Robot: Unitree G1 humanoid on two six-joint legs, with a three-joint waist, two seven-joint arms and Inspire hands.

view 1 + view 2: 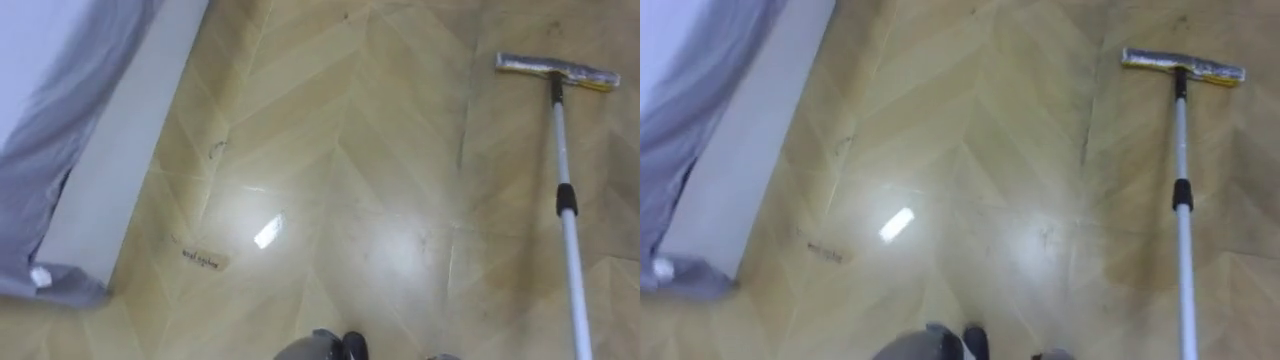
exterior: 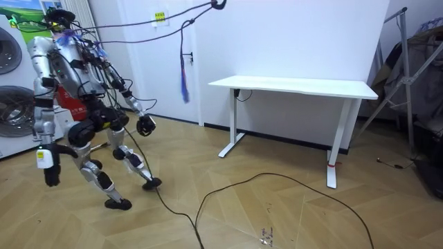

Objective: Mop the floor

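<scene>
The mop pole [image 1: 567, 215] runs off the near edge at right. The grey sheet [image 1: 60, 120] at left is cropped. Print on the floor label [image 1: 203, 260] is too small to read.

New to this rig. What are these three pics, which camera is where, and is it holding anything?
A two-legged humanoid robot; its arms end in fingered hands. Room view: a camera standing off in the room shows it leaning forward left of a white desk, one hand hanging low, the other hand out toward the desk. The eye views: a stereo camera on its head, looking down at the wood floor. A mop shows there, flat head far from the robot, pole leaving the lower edge. Grey cloth lies at left. Whether a hand holds the pole I cannot tell.
</scene>
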